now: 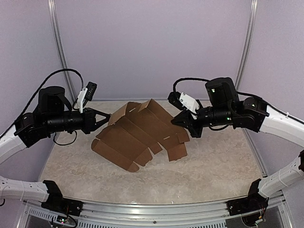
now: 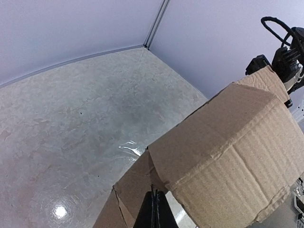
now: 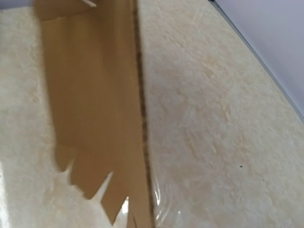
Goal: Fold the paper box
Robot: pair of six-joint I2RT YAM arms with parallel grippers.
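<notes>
Looks like an early fold stage: paper box (image 1: pixel 142 135) hangs above the table (image 1: pixel 213 166), a raised sheet between left gripper (image 1: pixel 105 117) and right gripper (image 1: pixel 179 119), both pressed shut at its edges; next move likely needs jaws opened to pinch a flap.

A pale, cream-and-beige mottled tabletop (image 1: pixel 213 166) makes up the floor of the booth. It is glossy enough to throw back a small bright spot of light (image 2: pixel 59 210). Plain lilac walls (image 1: pixel 152 47) close it in at the back and on both sides. Slim silver metal posts run up the back corners, one left (image 1: pixel 57 38) and one right (image 1: pixel 247 38). A ribbed aluminium rail (image 1: pixel 156 210) lines the near edge.
</notes>
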